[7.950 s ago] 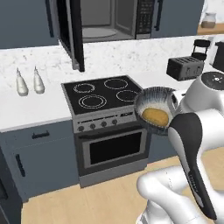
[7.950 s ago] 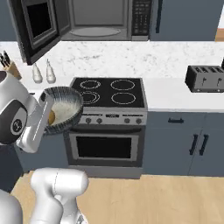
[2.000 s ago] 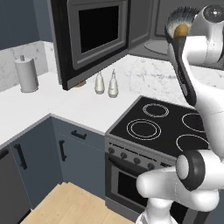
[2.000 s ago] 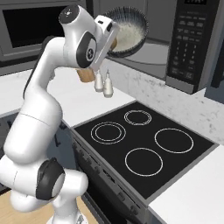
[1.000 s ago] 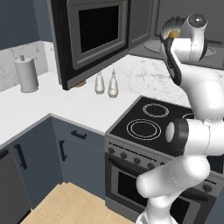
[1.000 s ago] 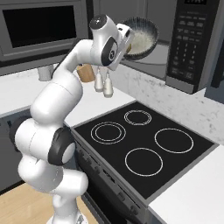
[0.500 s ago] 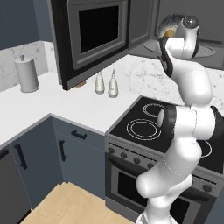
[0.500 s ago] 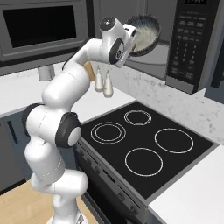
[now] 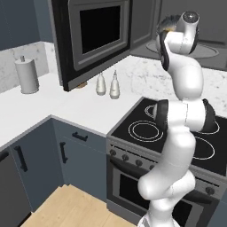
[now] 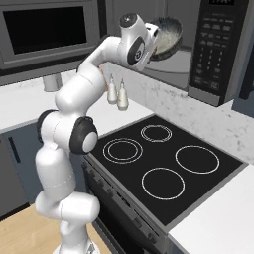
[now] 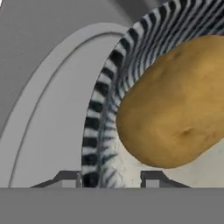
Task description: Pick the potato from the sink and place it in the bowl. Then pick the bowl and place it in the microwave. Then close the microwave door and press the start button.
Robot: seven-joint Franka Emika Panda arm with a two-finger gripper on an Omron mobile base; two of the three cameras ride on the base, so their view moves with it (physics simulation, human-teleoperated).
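Inside the round dark blue-grey bowl (image 11: 103, 109) with its fine pale radial streaks, the golden-yellow, smooth oval potato (image 11: 170, 105) was seen lying against the wall, so the first step was judged done. The bowl itself was found at the mouth of the large black microwave (image 10: 214, 49), over the pale round turntable plate (image 11: 48, 100); in the right base view it was seen tilted, and whether it was already set down on the plate could not be told. The gripper (image 11: 109, 178) was seen astride the bowl's rim, its jaws parted, with a gap left on the inner side, but the rim looked to be still held. The step in hand was judged to be the placing of the bowl in the microwave. Letting go of the bowl on the plate and a straight withdrawal of the hand were called for next, without the rim being dragged, after which the big dark-grey framed microwave door (image 9: 95, 37), standing wide open, would have to be swung shut and the start button pressed. Compared with two seconds earlier, the bowl had been carried from in front of the cavity deeper into it, while the black stove (image 10: 158, 158) below was unchanged.
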